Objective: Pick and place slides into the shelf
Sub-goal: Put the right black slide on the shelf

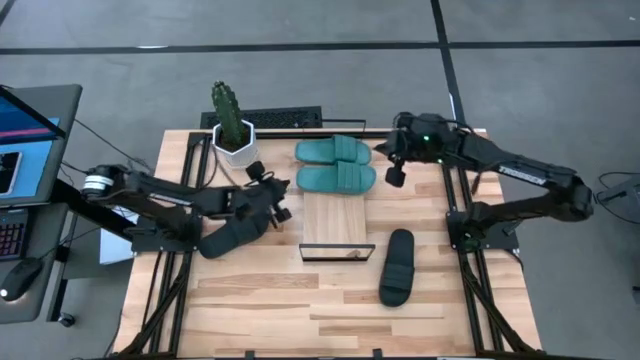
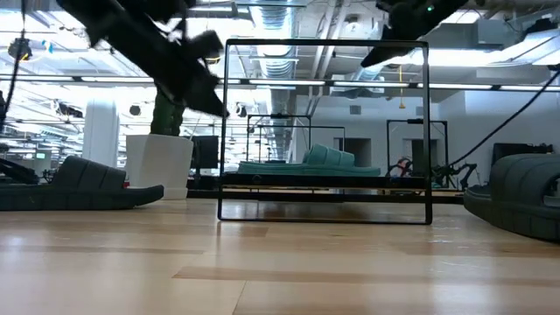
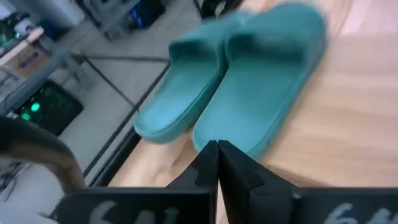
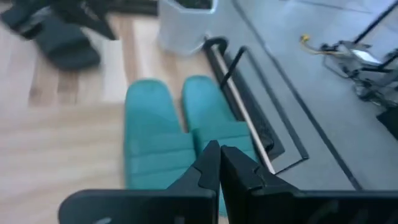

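Two teal-green slides [image 1: 335, 150] [image 1: 336, 179] lie side by side, soles down, on the far half of the shelf [image 1: 334, 222], a light-wood plank in a black wire frame. They also show in the left wrist view [image 3: 249, 81] and the right wrist view [image 4: 152, 143]. One black slide [image 1: 228, 240] lies on the table left of the shelf, partly under my left arm. The other black slide [image 1: 397, 266] lies right of the shelf's near end. My left gripper [image 1: 272, 195] [image 3: 217, 148] hangs shut and empty left of the shelf. My right gripper [image 1: 393, 166] [image 4: 219, 150] hovers shut beside the teal pair's right end.
A cactus in a white pot [image 1: 233, 135] stands at the far left, close to the left gripper. A black keyboard [image 1: 285, 118] lies along the far edge. Bare wood [image 1: 300, 310] spreads over the table's near half. The shelf's near half [image 1: 335, 232] carries nothing.
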Controlling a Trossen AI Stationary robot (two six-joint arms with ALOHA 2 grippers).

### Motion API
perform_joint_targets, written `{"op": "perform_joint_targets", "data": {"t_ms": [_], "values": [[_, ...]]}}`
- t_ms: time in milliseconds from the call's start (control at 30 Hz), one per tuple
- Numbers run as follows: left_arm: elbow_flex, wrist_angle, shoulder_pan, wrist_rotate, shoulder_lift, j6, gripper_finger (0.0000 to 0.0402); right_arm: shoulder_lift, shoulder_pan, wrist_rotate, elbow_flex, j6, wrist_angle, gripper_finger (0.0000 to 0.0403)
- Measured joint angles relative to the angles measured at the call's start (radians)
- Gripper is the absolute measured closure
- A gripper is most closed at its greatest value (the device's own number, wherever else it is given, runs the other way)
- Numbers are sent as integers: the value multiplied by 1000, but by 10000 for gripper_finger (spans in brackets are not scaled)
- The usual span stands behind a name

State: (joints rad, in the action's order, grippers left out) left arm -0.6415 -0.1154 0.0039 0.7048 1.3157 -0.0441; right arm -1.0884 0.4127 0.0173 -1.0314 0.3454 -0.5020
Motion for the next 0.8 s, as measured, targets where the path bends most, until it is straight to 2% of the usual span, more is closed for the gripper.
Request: {"op": "perform_joint_targets", "data": {"t_ms": [267, 400, 567, 800], "values": [[91, -44, -132, 10, -230, -3, 402, 140, -38, 109, 246, -165, 179, 403], [136, -63, -181, 12, -324, -46, 401, 174, -77, 187, 355, -277, 193, 403], [142, -48, -217, 9, -392, -50, 402, 173, -124, 220, 390, -378, 123, 403], [142, -57, -268, 8, -396, -78, 402, 173, -150, 207, 389, -446, 85, 403]]}}
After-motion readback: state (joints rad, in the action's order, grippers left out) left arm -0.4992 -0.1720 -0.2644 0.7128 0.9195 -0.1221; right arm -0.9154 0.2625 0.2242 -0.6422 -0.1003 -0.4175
